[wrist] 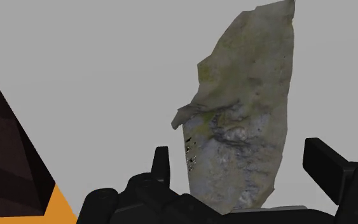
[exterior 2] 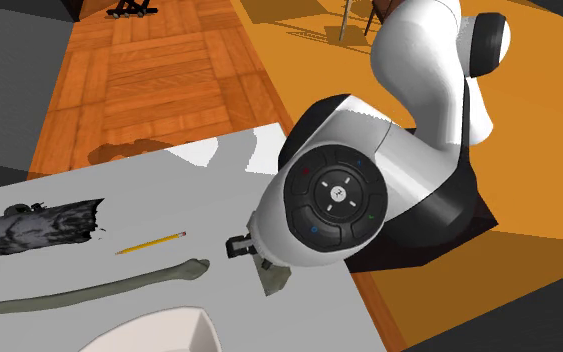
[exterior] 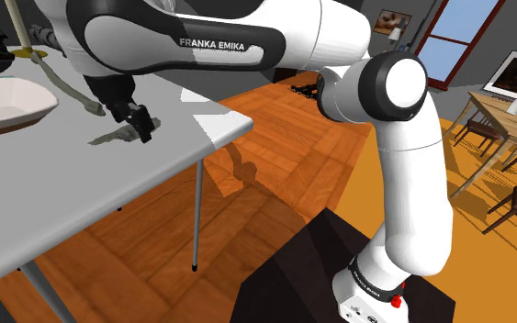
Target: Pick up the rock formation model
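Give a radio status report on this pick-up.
Black two-finger gripper open, straddling target. Grey-green flat rock formation model on grey table, unclasped. Yellow pencil lies apart.

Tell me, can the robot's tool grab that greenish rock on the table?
Probably yes. The tool is open right at the rock model on the grey table, one finger on each side, with nothing in between to block it.

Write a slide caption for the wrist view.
Open fingers flank the grey-green rock model on a grey table.
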You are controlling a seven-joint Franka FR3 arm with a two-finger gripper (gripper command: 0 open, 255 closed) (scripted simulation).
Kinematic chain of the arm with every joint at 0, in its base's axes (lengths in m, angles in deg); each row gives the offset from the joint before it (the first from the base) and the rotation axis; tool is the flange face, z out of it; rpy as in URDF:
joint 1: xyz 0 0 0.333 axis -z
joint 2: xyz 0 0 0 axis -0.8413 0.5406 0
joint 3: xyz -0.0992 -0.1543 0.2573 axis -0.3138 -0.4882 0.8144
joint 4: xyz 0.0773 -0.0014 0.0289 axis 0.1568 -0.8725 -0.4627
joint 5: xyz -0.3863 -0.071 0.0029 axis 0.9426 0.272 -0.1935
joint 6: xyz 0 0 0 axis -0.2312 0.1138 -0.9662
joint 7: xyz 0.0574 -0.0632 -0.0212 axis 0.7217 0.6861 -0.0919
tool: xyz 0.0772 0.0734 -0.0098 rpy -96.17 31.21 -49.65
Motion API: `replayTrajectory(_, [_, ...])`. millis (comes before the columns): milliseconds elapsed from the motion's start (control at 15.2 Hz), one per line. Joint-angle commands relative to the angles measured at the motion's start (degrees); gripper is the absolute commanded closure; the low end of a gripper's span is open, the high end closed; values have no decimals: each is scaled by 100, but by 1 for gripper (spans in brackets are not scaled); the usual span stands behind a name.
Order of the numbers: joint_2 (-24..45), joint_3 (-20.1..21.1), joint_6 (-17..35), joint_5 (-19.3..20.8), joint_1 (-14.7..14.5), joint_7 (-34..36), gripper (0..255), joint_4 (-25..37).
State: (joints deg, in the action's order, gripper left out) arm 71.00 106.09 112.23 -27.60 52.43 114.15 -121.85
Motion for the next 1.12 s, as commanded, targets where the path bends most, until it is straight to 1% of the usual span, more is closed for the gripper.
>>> replayTrajectory(0, [-10,6,32,-6,22,16,255,-48])
replayTrajectory(594, [3,0,28,2,13,8,255,-28])
replayTrajectory(1056, [90,-72,-528,80,-340,-239,255,759])
